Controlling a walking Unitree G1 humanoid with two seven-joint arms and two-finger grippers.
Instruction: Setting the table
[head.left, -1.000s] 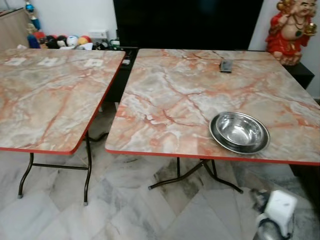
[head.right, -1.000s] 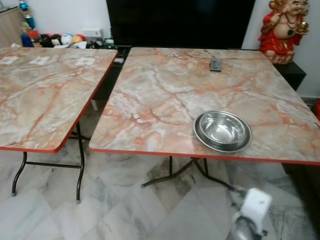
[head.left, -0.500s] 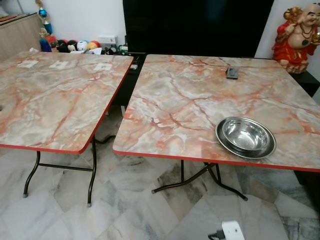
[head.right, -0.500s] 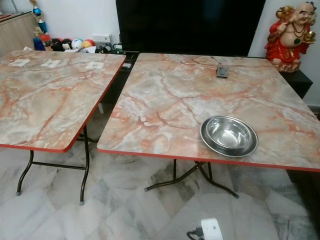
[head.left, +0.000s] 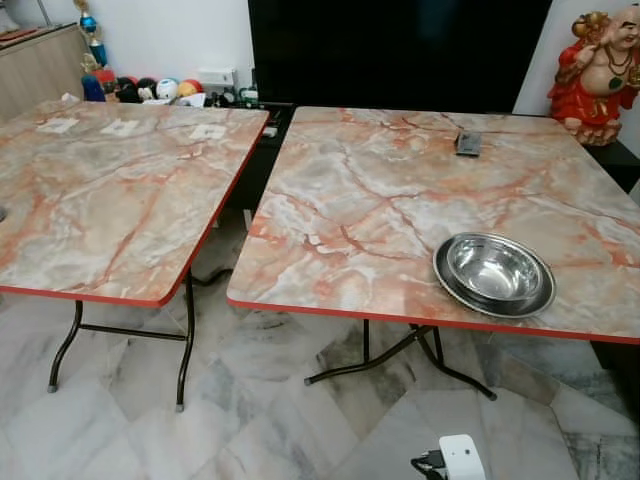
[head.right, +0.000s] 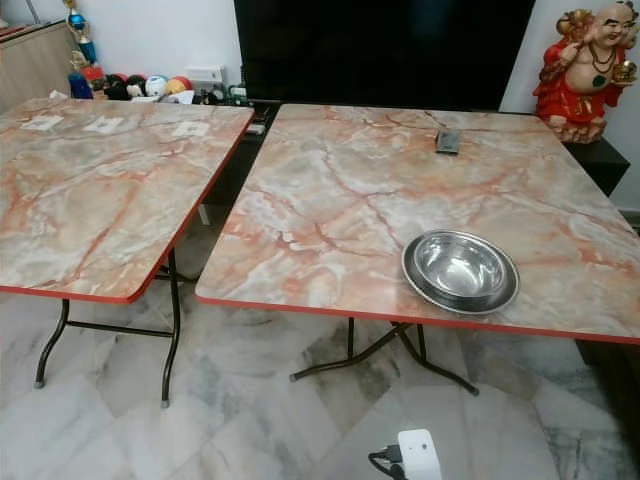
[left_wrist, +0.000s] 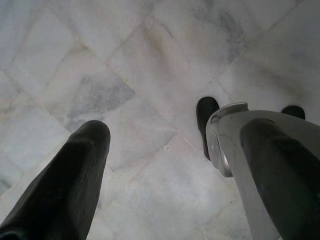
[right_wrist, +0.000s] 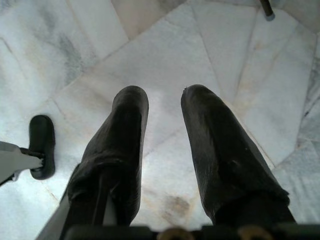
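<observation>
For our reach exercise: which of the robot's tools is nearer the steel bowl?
Right, probably. The right tool hangs over the floor on the steel bowl side; the left tool hangs beside the right one, farther off.

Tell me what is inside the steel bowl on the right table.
The steel bowl looks empty: only its shiny bottom shows. It sits nested in a wider steel dish, so the dish's middle and the table beneath are covered.

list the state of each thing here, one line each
steel bowl: upright, empty, nested in a second steel dish near the right table's front edge
right table: standing, unfolded
left table: standing, three paper slips along its far edge
remote: lying flat at the right table's far side
left hand: open, empty, over floor
right hand: open, empty, over floor
</observation>
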